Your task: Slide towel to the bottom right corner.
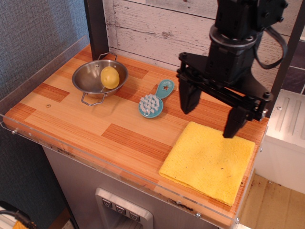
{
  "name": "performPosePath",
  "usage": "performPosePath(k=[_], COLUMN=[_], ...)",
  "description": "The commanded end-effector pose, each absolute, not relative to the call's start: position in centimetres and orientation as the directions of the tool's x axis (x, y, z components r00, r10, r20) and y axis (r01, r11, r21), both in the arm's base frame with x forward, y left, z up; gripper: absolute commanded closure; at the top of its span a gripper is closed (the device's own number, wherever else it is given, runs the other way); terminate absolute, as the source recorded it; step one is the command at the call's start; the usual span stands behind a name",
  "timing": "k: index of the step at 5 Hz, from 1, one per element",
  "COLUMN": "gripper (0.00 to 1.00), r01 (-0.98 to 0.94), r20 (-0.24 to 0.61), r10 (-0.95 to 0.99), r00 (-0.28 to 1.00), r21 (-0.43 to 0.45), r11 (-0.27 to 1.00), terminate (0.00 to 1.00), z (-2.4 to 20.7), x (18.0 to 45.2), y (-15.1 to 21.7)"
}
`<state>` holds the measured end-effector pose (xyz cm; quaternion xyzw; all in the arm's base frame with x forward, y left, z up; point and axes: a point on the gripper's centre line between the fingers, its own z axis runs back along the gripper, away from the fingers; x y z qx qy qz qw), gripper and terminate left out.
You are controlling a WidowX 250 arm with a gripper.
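Observation:
The mustard-yellow folded towel (209,162) lies flat on the striped wooden tabletop, filling its bottom right corner (236,220), which is edged by clear acrylic with a small screw. My black gripper (210,118) hangs above the towel's far edge, raised off it. Its two fingers are spread wide apart and hold nothing. One fingertip (188,106) is over bare wood left of the towel's far corner, the other over the towel's back edge.
A teal brush (154,100) lies left of the gripper. A small metal bowl (93,80) holding a yellow ball-like fruit (109,77) sits at the back left. A white plank wall runs behind, with acrylic guards along the left and front edges.

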<state>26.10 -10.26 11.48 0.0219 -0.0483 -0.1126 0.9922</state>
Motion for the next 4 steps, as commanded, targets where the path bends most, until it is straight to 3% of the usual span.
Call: performPosePath(k=[1, 2, 3, 4], gripper=[0.0, 0.0, 0.0, 0.0], r01=[0.156, 0.192, 0.192, 0.192], r20=[0.148, 0.117, 0.117, 0.117], r10=[-0.158, -0.187, -0.187, -0.187], r00=[0.976, 0.975, 0.975, 0.975], r21=[0.025, -0.03, -0.03, -0.03], r11=[0.987, 0.981, 0.981, 0.981], terminate=[0.0, 0.0, 0.0, 1.0], z=[12.71, 12.43, 12.43, 12.43], x=[27.09, 27.51, 27.51, 27.51], y=[-7.74, -7.53, -7.53, -7.53])
